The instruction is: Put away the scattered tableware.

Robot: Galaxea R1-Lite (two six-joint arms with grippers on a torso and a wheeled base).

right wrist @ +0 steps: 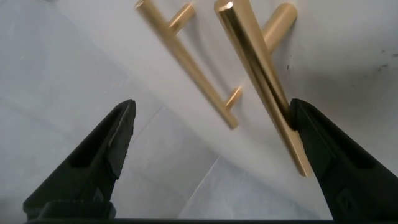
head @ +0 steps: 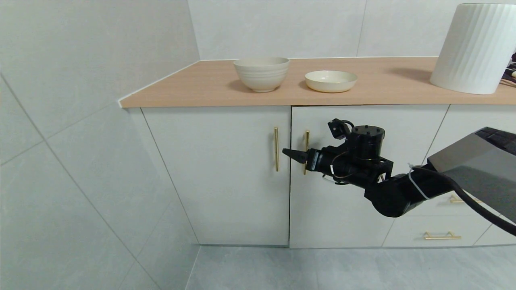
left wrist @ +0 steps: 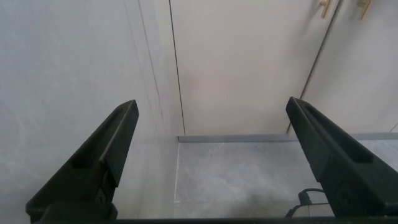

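Observation:
A cream ribbed bowl (head: 262, 73) and a shallow cream dish (head: 331, 80) stand side by side on the wooden countertop (head: 193, 86). Below them, my right gripper (head: 294, 155) is at the two upright gold door handles, open. Its fingers straddle the right door's handle (head: 306, 151). In the right wrist view that handle (right wrist: 261, 81) runs close along one finger (right wrist: 323, 162), with the left door's handle (right wrist: 186, 62) farther off and the right gripper (right wrist: 211, 106) wide open. My left gripper (left wrist: 211, 107) hangs low and open, holding nothing, facing the cabinet foot and the grey floor (left wrist: 236, 180).
Both cabinet doors (head: 225, 173) are closed. A tall white ribbed container (head: 471, 48) stands on the counter at the right. Drawers with gold handles (head: 442, 236) lie at the lower right. A tiled wall (head: 80, 121) bounds the left side.

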